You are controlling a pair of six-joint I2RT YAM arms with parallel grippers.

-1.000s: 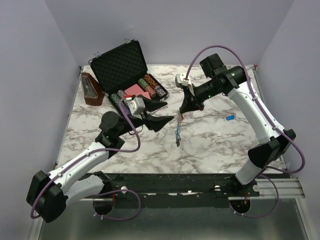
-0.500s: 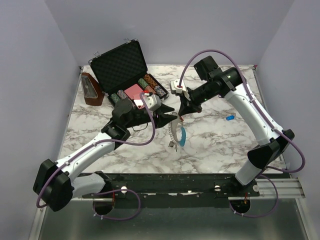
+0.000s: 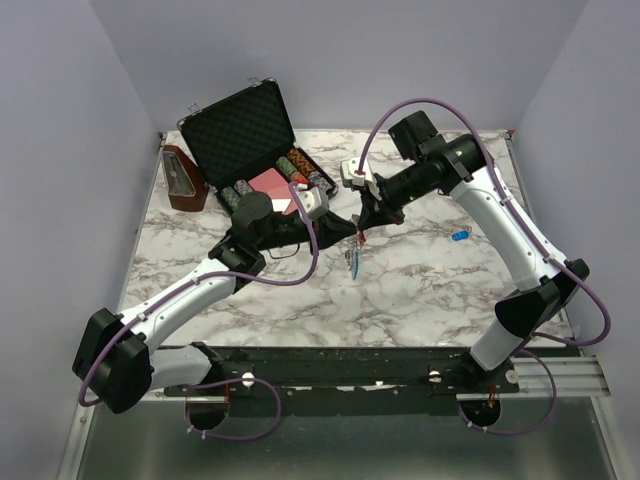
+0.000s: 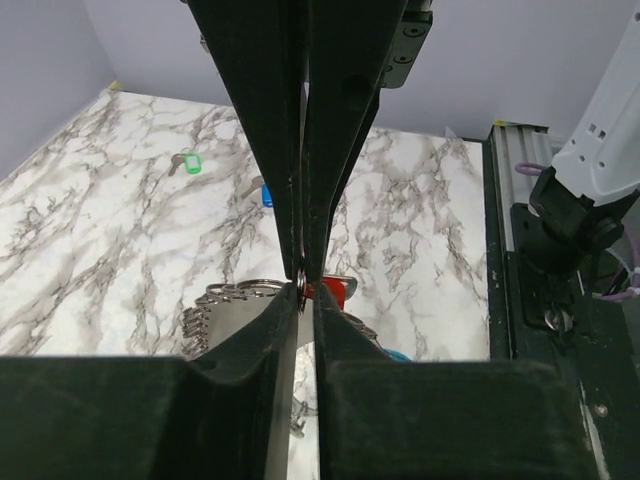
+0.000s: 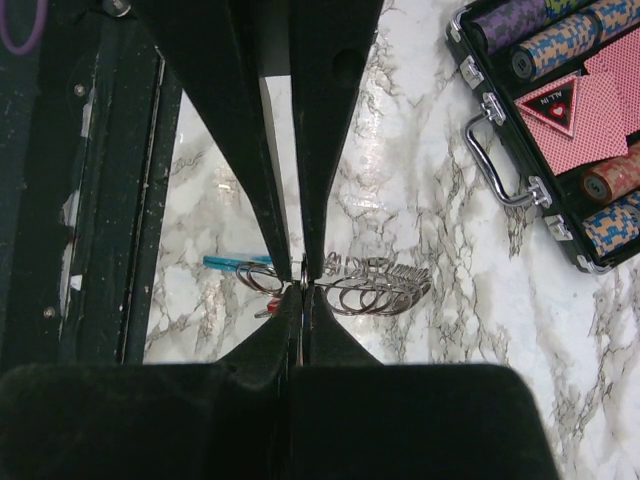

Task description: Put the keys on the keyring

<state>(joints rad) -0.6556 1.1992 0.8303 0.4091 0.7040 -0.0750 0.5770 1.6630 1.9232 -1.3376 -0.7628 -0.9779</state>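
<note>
The keyring, a silver coil with a blue section, hangs above the table middle between both grippers. My right gripper is shut on one coil from the right. My left gripper comes from the left, its jaws pinched on a thin metal loop of the keyring. The red key hangs right behind the left fingertips, and it also shows as the red key under the coil. A blue key lies on the marble to the right, seen too as the blue key.
An open black poker chip case with chips and cards stands at the back left. A brown wooden object sits beside it. A small green-headed key lies on the far marble. A metal rail runs along the near right edge.
My left arm has swung right to the keyring and its jaws have closed on it. The hanging coil has bunched up shorter. The right gripper shifted slightly left.
</note>
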